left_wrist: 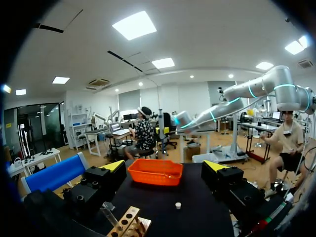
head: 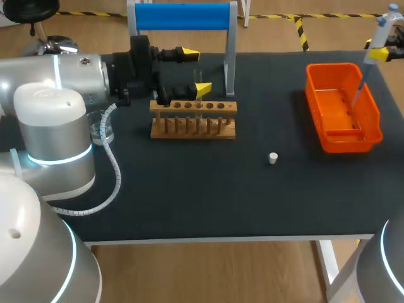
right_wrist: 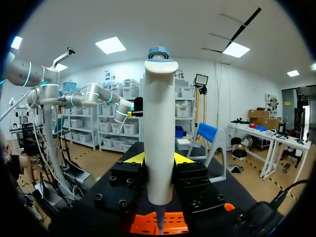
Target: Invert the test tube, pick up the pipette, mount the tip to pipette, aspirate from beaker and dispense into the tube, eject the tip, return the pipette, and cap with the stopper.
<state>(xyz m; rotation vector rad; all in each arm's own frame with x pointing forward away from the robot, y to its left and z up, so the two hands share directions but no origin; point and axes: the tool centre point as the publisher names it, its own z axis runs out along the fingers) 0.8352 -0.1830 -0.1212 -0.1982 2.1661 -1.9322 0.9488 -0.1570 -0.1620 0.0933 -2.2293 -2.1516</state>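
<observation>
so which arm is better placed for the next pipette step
Right, probably: the right gripper is shut on the pipette above the orange bin. The left gripper is open, over by the tube rack.

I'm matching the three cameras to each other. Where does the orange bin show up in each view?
Head view: orange bin at the table's right end, under the pipette.
Left wrist view: orange bin straight ahead of the left gripper, across the table.
Right wrist view: orange bin directly under the right gripper and its pipette.
Shared landmark: the blue-topped stand, in all three.
</observation>
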